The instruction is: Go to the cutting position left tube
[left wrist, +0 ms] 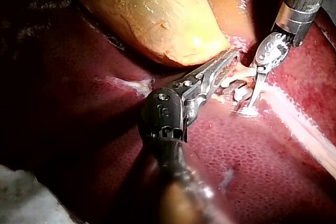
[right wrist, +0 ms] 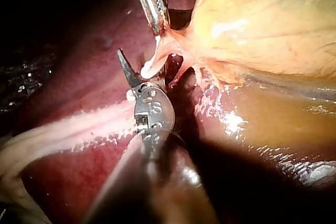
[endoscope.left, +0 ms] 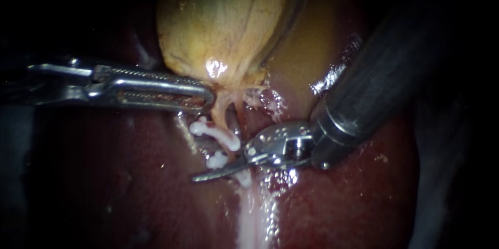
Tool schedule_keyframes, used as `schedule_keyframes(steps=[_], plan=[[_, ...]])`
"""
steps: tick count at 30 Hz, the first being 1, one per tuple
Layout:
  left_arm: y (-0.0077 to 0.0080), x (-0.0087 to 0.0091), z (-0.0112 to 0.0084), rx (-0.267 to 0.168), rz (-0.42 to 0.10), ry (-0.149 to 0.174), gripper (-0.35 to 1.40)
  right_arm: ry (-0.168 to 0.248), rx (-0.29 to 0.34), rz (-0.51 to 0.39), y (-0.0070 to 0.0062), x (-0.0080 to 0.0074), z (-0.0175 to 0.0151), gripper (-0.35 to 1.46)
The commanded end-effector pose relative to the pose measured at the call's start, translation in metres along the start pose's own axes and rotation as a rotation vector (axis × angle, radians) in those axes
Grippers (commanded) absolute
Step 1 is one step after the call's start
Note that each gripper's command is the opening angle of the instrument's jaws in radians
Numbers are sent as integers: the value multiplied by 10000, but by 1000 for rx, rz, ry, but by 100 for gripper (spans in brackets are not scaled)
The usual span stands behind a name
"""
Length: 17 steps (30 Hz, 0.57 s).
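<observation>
- The liver [endoscope.left: 119, 186], dark red and wet, is the bed that carries everything else.
- The gallbladder [endoscope.left: 223, 20], yellow-tan, lies directly on it.
- From the gallbladder's narrow end, thin tubes [endoscope.left: 221, 111] run onto the liver, with white clips [endoscope.left: 214, 133] on them near that end.
- A pale band of tissue [endoscope.left: 252, 218] runs along the liver, away from the gallbladder, beyond the clips.
- A grey cloth [left wrist: 21, 198] shows at the liver's edge, well apart from the gallbladder.

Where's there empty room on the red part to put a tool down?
Bare liver lies below the left instrument, and also below the shaft of the right instrument. It is crowded under the gallbladder, where both tips meet around the clips and tubes.
</observation>
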Motion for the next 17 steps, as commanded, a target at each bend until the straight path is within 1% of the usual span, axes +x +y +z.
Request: schedule_keyframes(steps=[1,8,17], plan=[[0,0,0,0,0,0,-35,-1,-1,0,1,0,0,117],[0,0,1,1,0,0,-35,-1,2,-2,4,0,2,117],[0,0,1,1,0,0,-35,-1,4,-3,3,0,1,117]])
